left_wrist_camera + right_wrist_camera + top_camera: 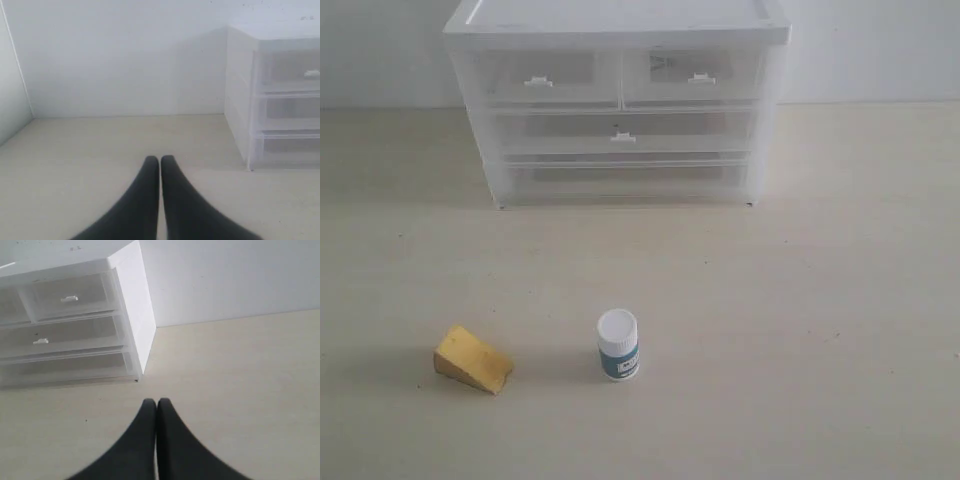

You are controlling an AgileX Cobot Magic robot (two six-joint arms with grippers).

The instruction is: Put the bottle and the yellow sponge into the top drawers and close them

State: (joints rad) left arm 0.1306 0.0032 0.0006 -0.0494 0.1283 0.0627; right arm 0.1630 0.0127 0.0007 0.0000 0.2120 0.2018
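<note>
Standing upright on the table point(820, 300), the bottle point(618, 344) sits at about 6 o'clock in the exterior view, its long axis vertical, white cap up and label turned toward 6 o'clock. At about 8 o'clock, well apart from it, the yellow sponge point(472, 358) lies on one flat side. Its long axis runs from 10 o'clock to 4 o'clock, with the thick end at 10 and the thin edge pointing toward 4.

At 12 o'clock stands the drawer unit point(620, 40), front facing 6 o'clock. The top drawers point(692, 78) sit side by side, both pushed in flush, handle tabs point(538, 81) facing out.

Neither arm shows in the exterior view. In the wrist views the left gripper point(159, 161) and the right gripper point(156, 403) each hang above bare table near the unit, black fingers pressed together, pinching nothing
</note>
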